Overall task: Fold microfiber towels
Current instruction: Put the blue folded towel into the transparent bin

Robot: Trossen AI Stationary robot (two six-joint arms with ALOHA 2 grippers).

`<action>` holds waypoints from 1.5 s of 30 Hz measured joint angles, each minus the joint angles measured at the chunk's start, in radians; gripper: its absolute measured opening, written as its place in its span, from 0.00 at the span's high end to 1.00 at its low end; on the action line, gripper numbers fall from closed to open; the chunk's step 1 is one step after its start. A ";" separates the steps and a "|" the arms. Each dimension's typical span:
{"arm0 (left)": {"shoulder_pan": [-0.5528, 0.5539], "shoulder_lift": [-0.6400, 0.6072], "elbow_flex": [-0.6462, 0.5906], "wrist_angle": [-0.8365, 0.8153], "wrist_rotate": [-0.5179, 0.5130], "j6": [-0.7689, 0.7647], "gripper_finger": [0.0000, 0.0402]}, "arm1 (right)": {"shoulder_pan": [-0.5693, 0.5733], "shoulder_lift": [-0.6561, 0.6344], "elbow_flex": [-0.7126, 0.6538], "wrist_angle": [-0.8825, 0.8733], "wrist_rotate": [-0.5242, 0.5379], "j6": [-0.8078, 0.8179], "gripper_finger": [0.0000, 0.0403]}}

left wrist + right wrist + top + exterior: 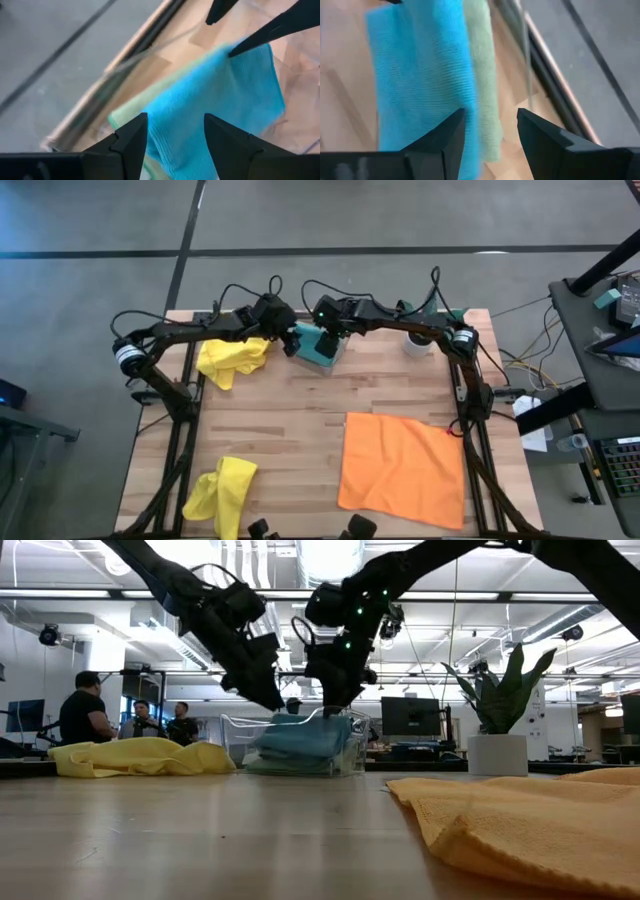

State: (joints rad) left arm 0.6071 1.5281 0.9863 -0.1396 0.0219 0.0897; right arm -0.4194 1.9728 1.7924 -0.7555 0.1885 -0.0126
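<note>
A folded turquoise towel (318, 346) lies on a folded sage green towel (482, 75) inside the clear tray (235, 735) at the table's far middle. My left gripper (175, 130) stands open just above the stack's left side. My right gripper (490, 125) stands open just above its right side, and nothing is between either pair of fingers. In the low view both sets of fingertips hang at the tray's rim, a little above the turquoise towel (300, 738). A crumpled yellow towel (232, 358) lies left of the tray. A second yellow towel (222, 492) lies at the near left. An orange towel (402, 468) lies spread flat at the near right.
A small green plant (497, 690) in a white pot (417, 340) stands at the far right, close to my right arm. Bare wood (280, 430) lies in the table's middle, between the tray and the orange towel. People sit in the room beyond the table's far left.
</note>
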 joint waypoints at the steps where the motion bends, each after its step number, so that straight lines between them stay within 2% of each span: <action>1: 0.000 -0.011 0.001 0.001 -0.002 0.011 0.56 | 0.000 -0.009 0.000 0.002 0.002 -0.004 0.57; 8: -0.007 -0.089 0.001 0.019 0.003 0.048 0.56 | 0.000 -0.113 0.001 0.001 0.022 -0.034 0.57; 12: -0.042 -0.104 -0.011 0.028 0.096 0.072 0.56 | 0.006 -0.188 -0.009 -0.007 0.024 -0.033 0.57; 16: -0.112 -0.101 -0.033 0.024 0.135 0.138 0.56 | 0.028 -0.255 -0.027 -0.025 0.022 -0.025 0.57; 18: -0.151 -0.094 -0.043 0.026 0.133 0.195 0.56 | 0.041 -0.280 -0.035 -0.038 0.022 -0.025 0.57; 22: -0.197 -0.056 -0.035 0.026 0.043 0.240 0.56 | 0.066 -0.308 -0.042 -0.063 0.022 -0.014 0.58; 36: -0.141 0.114 0.097 0.009 0.024 0.293 0.56 | 0.208 -0.314 -0.049 -0.158 0.022 0.019 0.58; 45: -0.133 0.134 0.131 -0.126 0.026 0.346 0.56 | 0.353 -0.329 -0.137 -0.151 0.022 0.100 0.58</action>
State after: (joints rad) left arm 0.4740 1.6619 1.1172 -0.2661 0.0475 0.4358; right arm -0.0664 1.6438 1.6550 -0.9062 0.2108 0.0869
